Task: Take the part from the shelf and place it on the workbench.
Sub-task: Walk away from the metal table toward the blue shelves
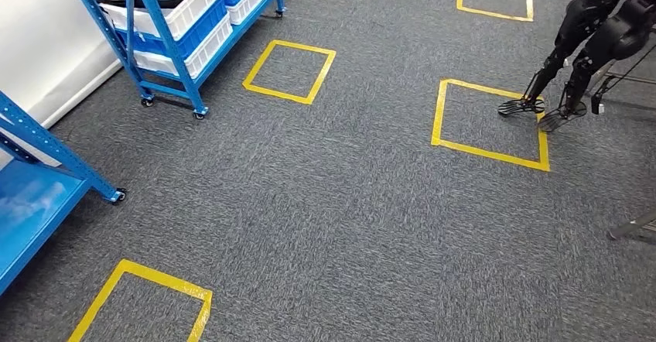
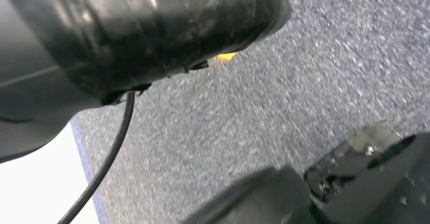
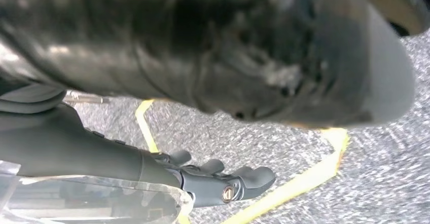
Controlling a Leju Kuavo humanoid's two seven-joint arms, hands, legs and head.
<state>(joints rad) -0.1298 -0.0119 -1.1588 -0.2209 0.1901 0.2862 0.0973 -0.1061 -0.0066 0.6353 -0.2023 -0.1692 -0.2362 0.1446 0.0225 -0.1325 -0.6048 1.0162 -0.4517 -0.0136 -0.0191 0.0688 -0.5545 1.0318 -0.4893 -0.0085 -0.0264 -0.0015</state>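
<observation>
I'm over grey carpet [image 1: 348, 203]. The blue shelf [image 1: 166, 40] with white bins [image 1: 193, 9] stands well off from my hands. A yellow tape square [image 3: 304, 181] lies on the floor past the right hand [image 3: 218, 178]. Its fingers reach forward, loosely bent. Clear film [image 3: 91, 198] sits against its wrist side, possibly the bagged part, though I cannot tell whether it is gripped. I'd expect it to be light, slippery and crumply, so grip the solid inside.
</observation>
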